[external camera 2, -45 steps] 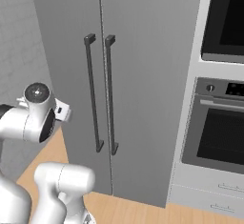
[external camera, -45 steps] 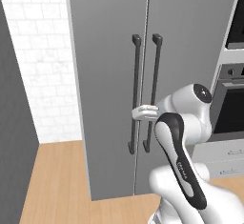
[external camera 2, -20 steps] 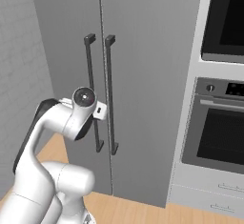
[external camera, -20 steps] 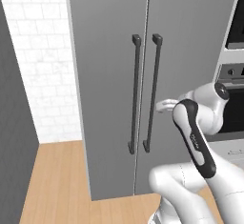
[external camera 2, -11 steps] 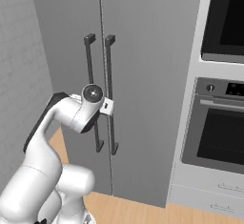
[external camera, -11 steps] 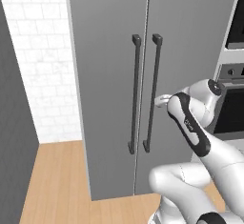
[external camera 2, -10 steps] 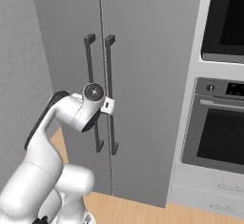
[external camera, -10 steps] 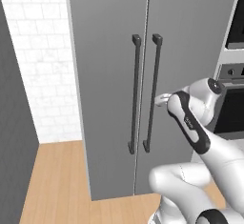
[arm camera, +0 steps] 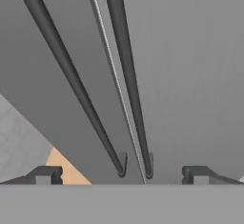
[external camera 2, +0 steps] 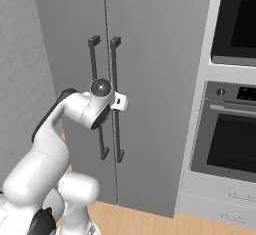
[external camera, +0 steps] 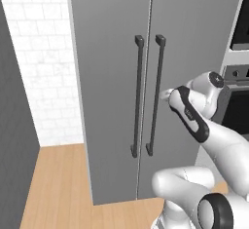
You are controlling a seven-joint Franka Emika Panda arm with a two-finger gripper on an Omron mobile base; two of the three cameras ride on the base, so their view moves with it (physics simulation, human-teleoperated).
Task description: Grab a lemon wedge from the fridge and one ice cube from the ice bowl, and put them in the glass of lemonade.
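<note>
Before the tall grey fridge (external camera: 112, 52) (doors shut), dark bar handles (arm camera: 125, 66), gripper (arm camera: 121, 175) spread wide.

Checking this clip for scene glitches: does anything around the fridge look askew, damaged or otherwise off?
Nothing stands out. The fridge has both doors shut and flush, its two bar handles straight and parallel. The oven beside it looks intact. The gripper is open in front of the handles, holding nothing.
</note>
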